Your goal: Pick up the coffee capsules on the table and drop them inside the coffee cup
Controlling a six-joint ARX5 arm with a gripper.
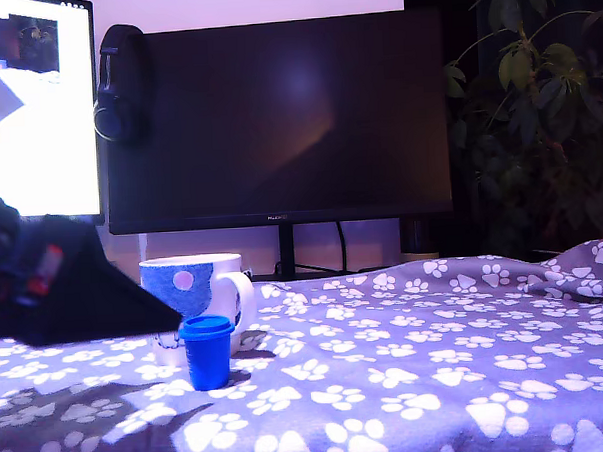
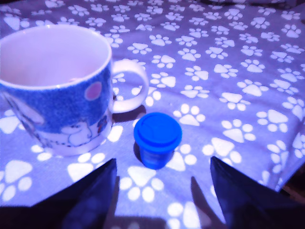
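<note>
- The blue capsule stands upright just beside the coffee cup, near its handle.
- The end effector hovers with jaws spread wide and empty, aligned to straddle that capsule.

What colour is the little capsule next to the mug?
Bright blue. The capsule shows best in the wrist view, beside the mug.

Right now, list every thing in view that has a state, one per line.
coffee cup: upright, mouth open, contents not visible.
blue capsule: upright on the table, beside the cup, free of the pincer.
pincer: open, fingers apart, nothing held.
left monitor: lit.
centre monitor: dark.
</note>
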